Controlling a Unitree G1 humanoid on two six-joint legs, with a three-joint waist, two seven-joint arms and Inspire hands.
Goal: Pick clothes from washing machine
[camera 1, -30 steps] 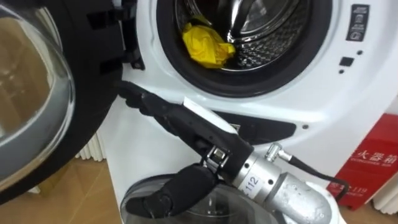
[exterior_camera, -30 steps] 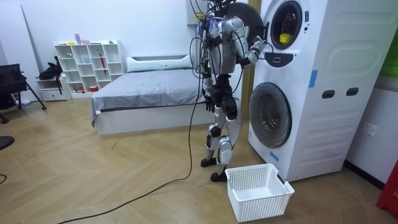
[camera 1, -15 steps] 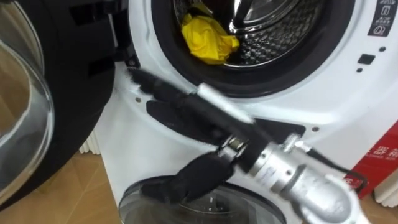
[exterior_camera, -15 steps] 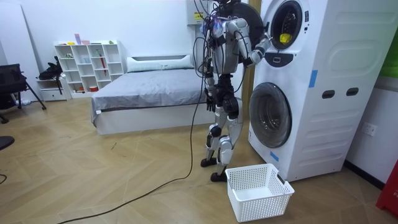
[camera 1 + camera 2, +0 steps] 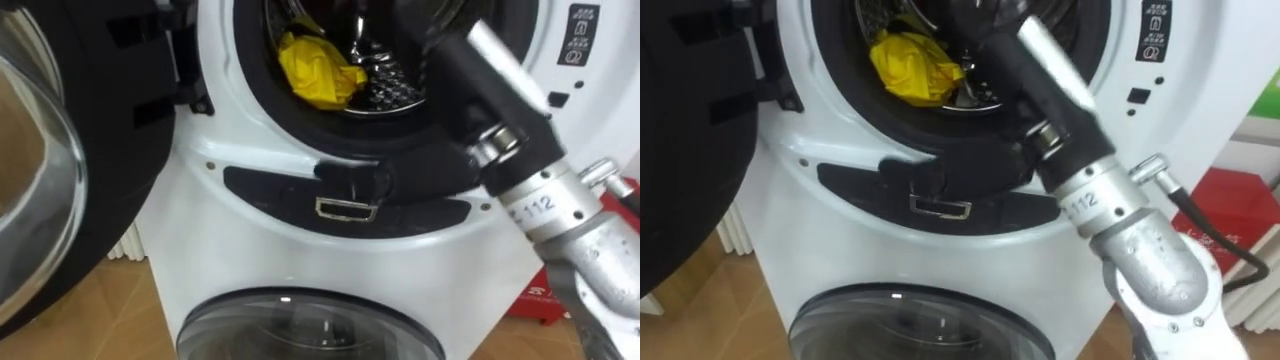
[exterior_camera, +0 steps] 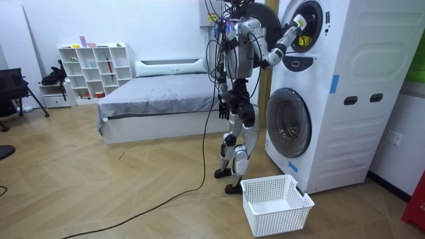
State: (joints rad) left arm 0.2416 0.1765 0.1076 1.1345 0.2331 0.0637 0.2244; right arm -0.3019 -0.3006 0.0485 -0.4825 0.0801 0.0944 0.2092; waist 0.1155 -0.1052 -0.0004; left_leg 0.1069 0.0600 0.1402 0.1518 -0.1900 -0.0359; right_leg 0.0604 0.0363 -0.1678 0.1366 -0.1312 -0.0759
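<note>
A crumpled yellow cloth [image 5: 315,72] lies at the left inside the upper washing machine's steel drum [image 5: 1080,40]. My right arm comes up from the lower right and my right hand [image 5: 980,28] is inside the drum opening, just right of and above the cloth; it is dark and blurred, and I cannot tell whether it touches the cloth. In the room view I stand facing the stacked machines, with the right hand [image 6: 297,23] raised to the upper drum. My left hand [image 6: 224,101] hangs by my hip.
The upper machine's round door [image 5: 50,150] stands open at the left. Below is the second machine's closed glass door [image 5: 300,335]. A white laundry basket [image 6: 275,202] sits on the floor by my feet. A red object [image 5: 1230,210] stands beside the machines at the right.
My right hand has risen from the panel below the drum opening, up over the rim and into the drum beside the yellow cloth.
</note>
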